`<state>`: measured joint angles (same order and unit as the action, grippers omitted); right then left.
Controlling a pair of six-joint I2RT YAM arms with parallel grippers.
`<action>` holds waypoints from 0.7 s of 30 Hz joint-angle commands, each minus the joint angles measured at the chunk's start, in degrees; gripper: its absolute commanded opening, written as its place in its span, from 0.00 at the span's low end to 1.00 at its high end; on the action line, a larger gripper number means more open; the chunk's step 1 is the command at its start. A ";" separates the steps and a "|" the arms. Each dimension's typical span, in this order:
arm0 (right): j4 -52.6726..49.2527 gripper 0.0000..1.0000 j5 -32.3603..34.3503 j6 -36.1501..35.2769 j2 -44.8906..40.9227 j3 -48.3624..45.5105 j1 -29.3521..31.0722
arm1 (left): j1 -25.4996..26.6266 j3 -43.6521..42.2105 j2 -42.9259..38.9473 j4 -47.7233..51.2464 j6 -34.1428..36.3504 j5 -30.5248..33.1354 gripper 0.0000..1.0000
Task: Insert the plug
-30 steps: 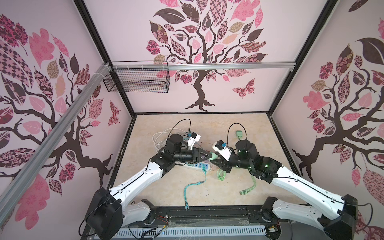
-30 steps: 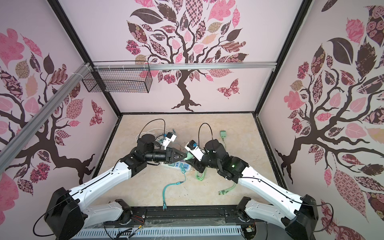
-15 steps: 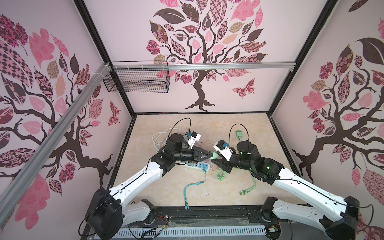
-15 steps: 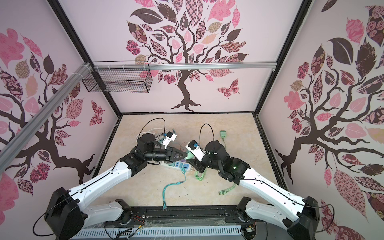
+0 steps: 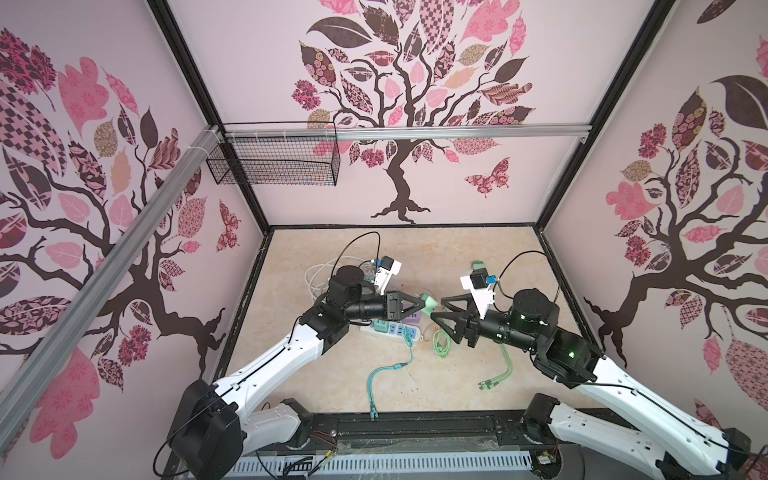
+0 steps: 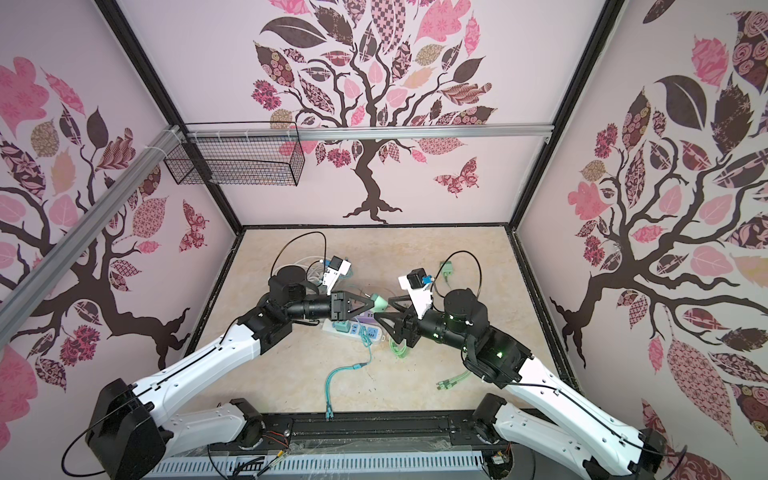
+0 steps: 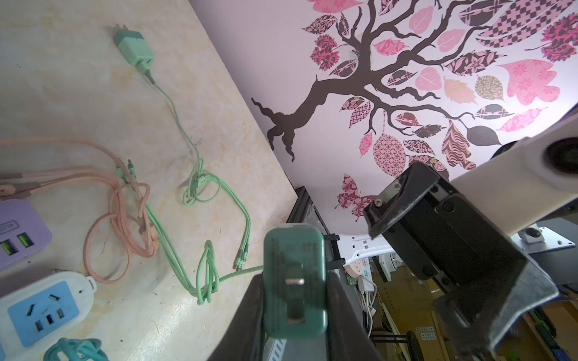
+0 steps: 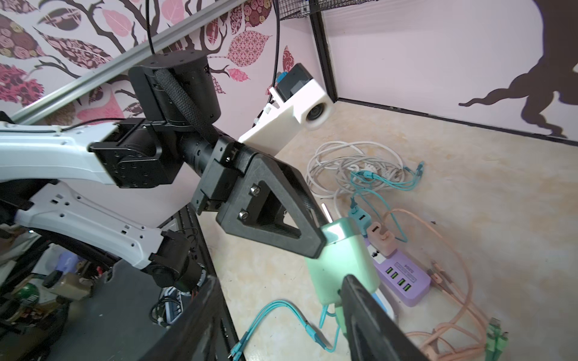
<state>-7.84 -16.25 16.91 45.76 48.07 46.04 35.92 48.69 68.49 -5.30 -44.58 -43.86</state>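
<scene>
The left black pincer (image 5: 420,306) squeezes the small mint-green plastic plug block (image 5: 430,306) tight. It is up in the air, near the long white power strip with blue holes (image 5: 394,331). The right black pincer (image 5: 437,309) is spread wide just beside the plug, holding nothing.

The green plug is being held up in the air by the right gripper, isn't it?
Not quite. The green plug is held up in the air, but by the left gripper, not the right one. The left wrist view shows its jaws pinching the plug from both sides. In both top views the right gripper is open, close beside the plug.
</scene>
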 commanded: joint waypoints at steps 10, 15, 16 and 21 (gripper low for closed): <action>22.95 0.59 -14.61 21.06 -2.32 -8.96 -2.75 | -0.06 -9.93 -10.47 -18.74 2.34 7.13 0.00; 32.53 0.60 -15.00 25.79 -0.86 -13.42 -2.66 | -0.04 -14.06 -11.75 -29.39 -1.12 10.54 0.00; 33.85 0.61 -14.99 26.46 -0.49 -13.84 -2.74 | -0.01 -14.22 -11.65 -30.24 -1.29 10.38 0.00; 42.68 0.59 -16.19 32.25 2.94 -15.05 -2.64 | 0.07 -16.83 -11.19 -37.46 -1.18 11.68 0.00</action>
<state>25.23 -30.72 43.92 47.57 32.77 43.42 35.94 34.24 57.45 -34.04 -45.28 -34.28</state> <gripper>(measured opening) 0.588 0.275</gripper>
